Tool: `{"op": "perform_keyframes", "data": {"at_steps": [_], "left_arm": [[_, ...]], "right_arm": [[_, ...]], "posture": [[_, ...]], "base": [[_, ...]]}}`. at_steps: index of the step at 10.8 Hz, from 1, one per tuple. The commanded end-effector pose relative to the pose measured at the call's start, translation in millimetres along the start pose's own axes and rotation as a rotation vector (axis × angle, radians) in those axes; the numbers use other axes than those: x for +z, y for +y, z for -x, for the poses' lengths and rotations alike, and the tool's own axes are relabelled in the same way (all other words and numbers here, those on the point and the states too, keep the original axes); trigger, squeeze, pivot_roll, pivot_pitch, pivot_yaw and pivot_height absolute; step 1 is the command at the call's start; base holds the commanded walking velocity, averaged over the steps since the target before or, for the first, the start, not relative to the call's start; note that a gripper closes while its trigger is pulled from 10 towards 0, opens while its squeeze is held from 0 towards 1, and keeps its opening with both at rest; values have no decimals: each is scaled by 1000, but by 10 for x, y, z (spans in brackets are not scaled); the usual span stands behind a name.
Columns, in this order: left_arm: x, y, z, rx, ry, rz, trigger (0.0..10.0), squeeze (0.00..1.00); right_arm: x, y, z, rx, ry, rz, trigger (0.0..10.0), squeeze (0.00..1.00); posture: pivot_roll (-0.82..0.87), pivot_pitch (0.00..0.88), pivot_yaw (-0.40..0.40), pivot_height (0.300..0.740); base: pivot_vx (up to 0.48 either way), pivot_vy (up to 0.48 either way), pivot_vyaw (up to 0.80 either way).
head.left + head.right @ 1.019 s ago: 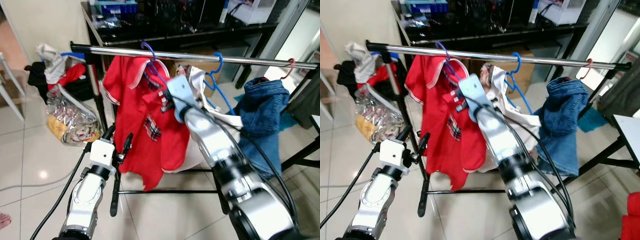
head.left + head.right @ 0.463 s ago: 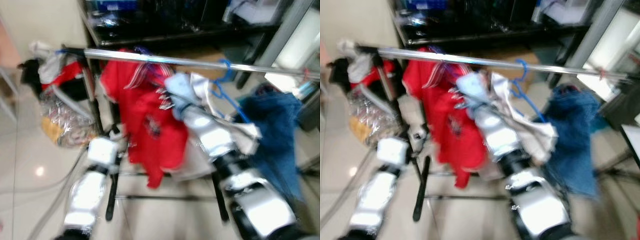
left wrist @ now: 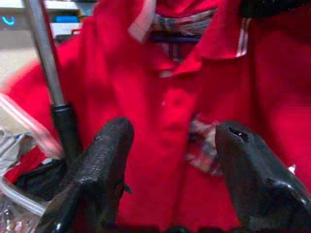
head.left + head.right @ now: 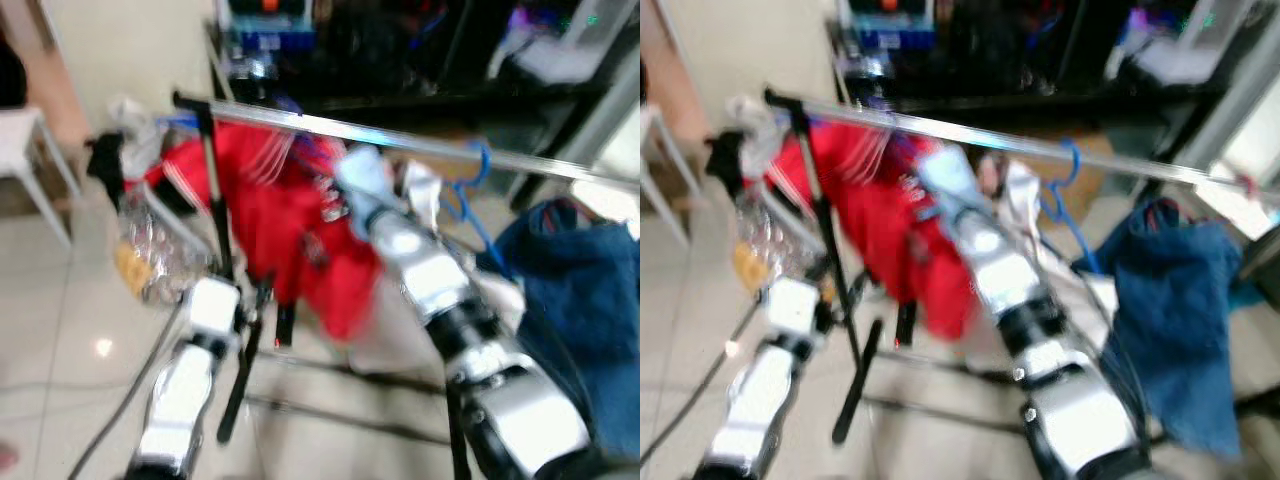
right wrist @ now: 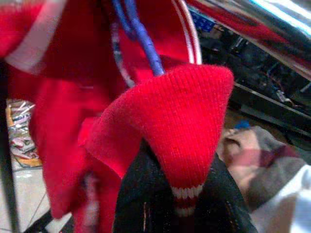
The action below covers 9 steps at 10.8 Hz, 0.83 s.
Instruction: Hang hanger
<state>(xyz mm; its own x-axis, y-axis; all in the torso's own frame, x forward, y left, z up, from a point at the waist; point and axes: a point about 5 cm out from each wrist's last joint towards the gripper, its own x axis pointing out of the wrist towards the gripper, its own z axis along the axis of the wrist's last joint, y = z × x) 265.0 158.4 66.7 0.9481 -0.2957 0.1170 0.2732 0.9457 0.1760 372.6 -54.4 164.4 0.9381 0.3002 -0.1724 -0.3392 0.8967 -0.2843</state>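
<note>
Hanging from one silver rail [image 4: 420, 143] are three garments: a red polo shirt [image 4: 290, 225] towards the robot's left, a pale cloth [image 4: 425, 190] in the middle, and a blue denim piece [image 4: 570, 270] towards its right. Three hanger hooks can be counted on the rail in the blurred head views: a purple hanger [image 5: 141, 36] carrying the red shirt, its hook partly lost among the shirt's collar, a blue hanger [image 4: 470, 185] beside the pale cloth, and a red one by the denim. The right gripper [image 5: 167, 189] is raised to the shirt's neck just below the rail, and its wrist view shows its black fingers [image 5: 141, 204] pressed together on a fold of the red ribbed collar, with the purple hanger's wire rising just behind that fold. The left gripper [image 3: 170, 141] is held low in front of the shirt's lower half, near the rack's one black upright post [image 4: 215, 195]; its two black fingers [image 3: 109, 150] stand wide apart with nothing between them, the red cloth lying beyond them. Behind the post, one crumpled clear plastic bag [image 4: 160, 265] sits on the tiled floor [image 4: 60, 330].
</note>
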Motion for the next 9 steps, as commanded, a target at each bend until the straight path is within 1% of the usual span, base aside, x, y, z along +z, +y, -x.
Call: {"op": "perform_keyframes", "data": {"at_steps": [1,2,3,6,7,8,9], "left_arm": [[8,61,12,8,-1,-21,10000,0],[33,41,-8,-2,-9,-25,10000,0],[75,16,-50,-20,-29,-34,10000,0],[123,0,-81,-53,-49,-65,10000,0],[139,-5,-83,-67,-56,-82,10000,0],[142,-12,-86,-72,-59,-87,10000,0],[143,-20,-89,-75,-60,-88,10000,0]], "right_arm": [[204,-16,-7,-19,-75,-12,10000,0],[150,-71,-35,-63,-20,-36,10000,0],[79,-156,-41,-111,58,-92,10000,0],[68,-165,-12,-88,97,-151,10000,0],[61,-204,13,-84,94,-160,10000,0],[38,-291,63,-98,85,-187,10000,0],[35,-332,85,-112,84,-194,10000,0]], "posture": [[95,0,-80,740],[92,0,-77,740],[91,0,-75,740],[96,0,-79,740],[96,0,-79,740],[97,0,-82,740],[94,0,-83,740]], "base": [[398,0,0],[0,0,0],[0,0,0],[0,0,0],[0,0,0],[0,0,0],[0,0,0]]}}
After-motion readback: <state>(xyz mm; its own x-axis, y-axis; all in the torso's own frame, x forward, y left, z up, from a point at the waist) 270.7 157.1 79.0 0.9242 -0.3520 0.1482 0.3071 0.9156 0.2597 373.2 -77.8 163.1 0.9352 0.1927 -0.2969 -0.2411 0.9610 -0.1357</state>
